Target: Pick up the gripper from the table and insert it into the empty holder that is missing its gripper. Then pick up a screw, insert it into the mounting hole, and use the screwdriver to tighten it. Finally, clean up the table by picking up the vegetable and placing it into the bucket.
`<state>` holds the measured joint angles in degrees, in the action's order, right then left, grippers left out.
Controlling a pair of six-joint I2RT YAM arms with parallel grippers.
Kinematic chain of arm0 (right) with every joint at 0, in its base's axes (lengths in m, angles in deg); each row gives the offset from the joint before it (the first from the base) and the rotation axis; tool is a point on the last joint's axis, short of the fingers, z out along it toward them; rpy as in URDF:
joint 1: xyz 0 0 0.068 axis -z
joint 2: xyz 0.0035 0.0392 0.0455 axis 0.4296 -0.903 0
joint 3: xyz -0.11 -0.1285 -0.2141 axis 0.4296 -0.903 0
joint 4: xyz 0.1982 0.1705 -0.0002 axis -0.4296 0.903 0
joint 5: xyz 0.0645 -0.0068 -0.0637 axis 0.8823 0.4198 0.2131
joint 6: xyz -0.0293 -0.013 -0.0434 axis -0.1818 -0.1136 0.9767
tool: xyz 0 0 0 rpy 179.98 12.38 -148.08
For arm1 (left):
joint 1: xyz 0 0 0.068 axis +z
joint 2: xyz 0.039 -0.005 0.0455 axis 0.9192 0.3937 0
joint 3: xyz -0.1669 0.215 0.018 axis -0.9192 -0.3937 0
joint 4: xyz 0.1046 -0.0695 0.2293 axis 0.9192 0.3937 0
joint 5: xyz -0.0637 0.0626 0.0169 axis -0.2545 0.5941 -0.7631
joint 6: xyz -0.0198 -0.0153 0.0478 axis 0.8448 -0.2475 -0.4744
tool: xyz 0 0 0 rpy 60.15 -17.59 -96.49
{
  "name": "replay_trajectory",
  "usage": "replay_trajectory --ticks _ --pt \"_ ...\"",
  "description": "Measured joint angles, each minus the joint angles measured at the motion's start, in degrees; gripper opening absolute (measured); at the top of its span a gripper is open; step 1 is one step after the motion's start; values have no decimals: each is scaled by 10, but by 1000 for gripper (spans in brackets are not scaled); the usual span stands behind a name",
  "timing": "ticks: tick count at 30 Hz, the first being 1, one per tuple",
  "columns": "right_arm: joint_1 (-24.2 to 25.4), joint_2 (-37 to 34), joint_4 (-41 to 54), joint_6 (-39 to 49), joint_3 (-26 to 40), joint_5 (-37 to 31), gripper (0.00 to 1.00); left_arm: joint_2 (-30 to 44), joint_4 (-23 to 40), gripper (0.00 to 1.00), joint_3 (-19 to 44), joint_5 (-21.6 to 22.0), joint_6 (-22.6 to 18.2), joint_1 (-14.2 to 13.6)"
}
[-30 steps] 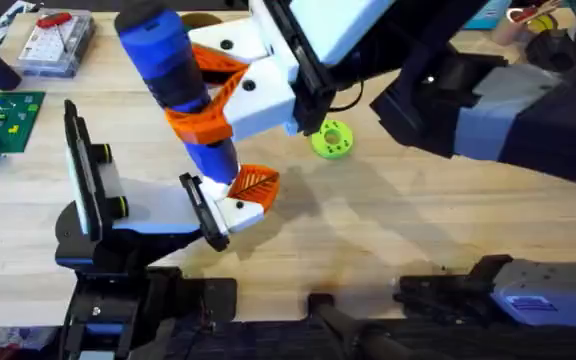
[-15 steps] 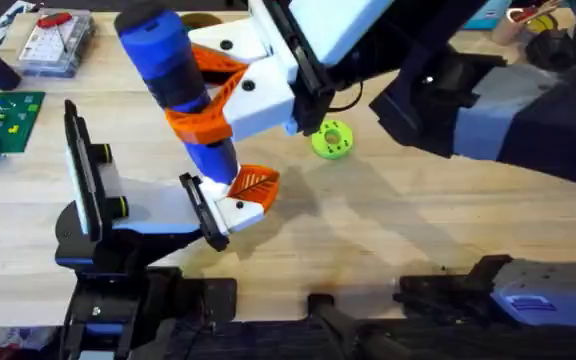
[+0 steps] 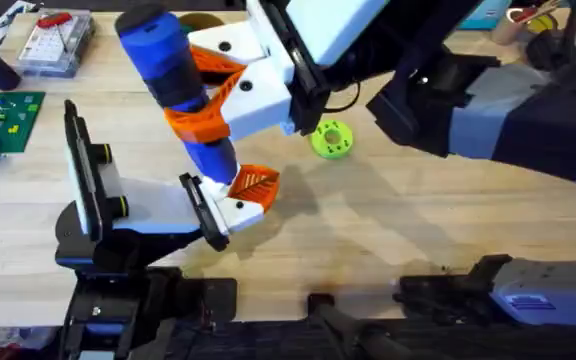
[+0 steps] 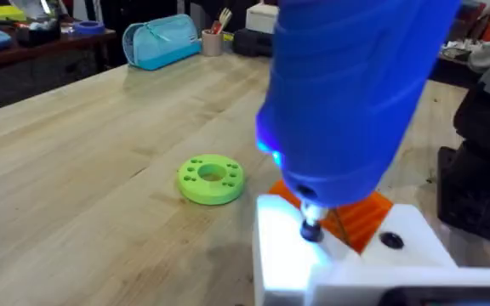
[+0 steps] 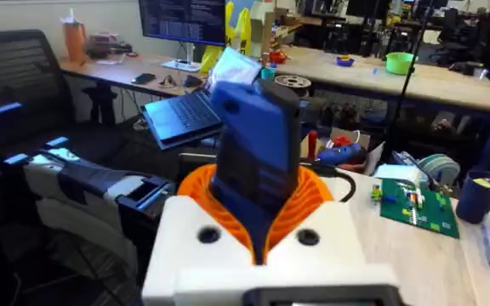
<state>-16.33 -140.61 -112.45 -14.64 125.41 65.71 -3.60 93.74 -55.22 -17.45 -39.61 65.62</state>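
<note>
My right gripper reaches across from the right and is shut on the blue screwdriver, which stands almost upright. Seen from the right wrist, the screwdriver sits between the orange pads. Its metal tip presses down on the small white gripper with the orange ribbed finger, which is seated on the black holder. The holder ends the grey-white left arm, which lies low over the table. A glow lights the white block under the tip. Any screw there is hidden. The vegetable is out of view.
A lime-green disc lies just right of the work spot, also visible from the left wrist as the disc. A clear parts box and a green circuit board sit at the far left. Bare wood spreads to the right.
</note>
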Motion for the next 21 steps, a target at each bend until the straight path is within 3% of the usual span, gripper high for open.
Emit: replay_trajectory --ticks 21 --pt "0 0 -13 -3 0 0 24 0 0 12 0 0 0 0"
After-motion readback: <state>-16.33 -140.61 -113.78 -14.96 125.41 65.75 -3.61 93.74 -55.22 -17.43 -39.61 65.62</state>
